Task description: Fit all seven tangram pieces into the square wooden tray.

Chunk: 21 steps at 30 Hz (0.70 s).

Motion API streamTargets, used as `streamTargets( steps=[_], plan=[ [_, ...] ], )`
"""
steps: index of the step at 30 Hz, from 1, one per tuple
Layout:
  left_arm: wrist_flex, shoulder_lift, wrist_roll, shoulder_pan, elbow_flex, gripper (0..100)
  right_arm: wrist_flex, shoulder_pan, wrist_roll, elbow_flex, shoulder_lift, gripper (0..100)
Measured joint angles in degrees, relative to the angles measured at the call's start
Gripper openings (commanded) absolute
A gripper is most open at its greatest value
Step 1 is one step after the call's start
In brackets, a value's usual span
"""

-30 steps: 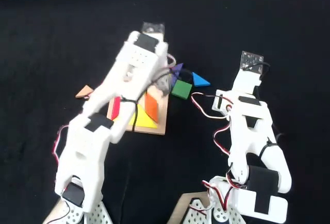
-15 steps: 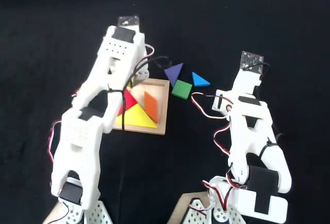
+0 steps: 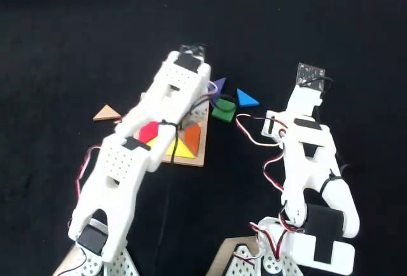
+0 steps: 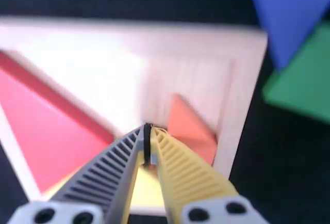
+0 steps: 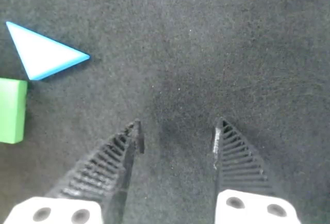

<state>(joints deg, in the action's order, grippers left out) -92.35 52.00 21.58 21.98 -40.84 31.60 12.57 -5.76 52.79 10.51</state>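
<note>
The left fingers [image 4: 172, 164] are pressed shut with nothing clear between them. Their tips are low over the square wooden tray [image 4: 242, 105], between the red piece [image 4: 51, 141] and the orange piece [image 4: 191, 131]. The right fingers [image 5: 234, 149] are spread apart and hold nothing over the black surface [image 5: 232, 38]. A green square [image 5: 11, 110] and a blue triangle [image 5: 44, 56] lie near them. From above, the left arm [image 3: 137, 155] lies across the tray, and a yellow piece [image 3: 182, 151] sits inside too. Just past the tray lies a purple triangle [image 3: 218, 85]. A tan triangle [image 3: 107, 113] lies well apart on the other side.
</note>
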Motion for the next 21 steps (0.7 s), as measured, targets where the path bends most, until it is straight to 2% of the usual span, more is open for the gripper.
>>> streamTargets(
  steps=[10, 16, 21],
  plan=[
    [-4.84, 0.35, 0.18, 1.41, -0.09, 3, 0.0, 0.0, 0.0, 0.0, 0.0, 21.9],
    [-7.56, 0.44, 0.26, 1.58, -4.4, 3, 0.0, 0.0, 0.0, 0.0, 0.0, 21.9],
    [-7.74, -2.73, 0.26, -2.64, -11.16, 3, 0.0, 0.0, 0.0, 0.0, 0.0, 21.9]
  ],
)
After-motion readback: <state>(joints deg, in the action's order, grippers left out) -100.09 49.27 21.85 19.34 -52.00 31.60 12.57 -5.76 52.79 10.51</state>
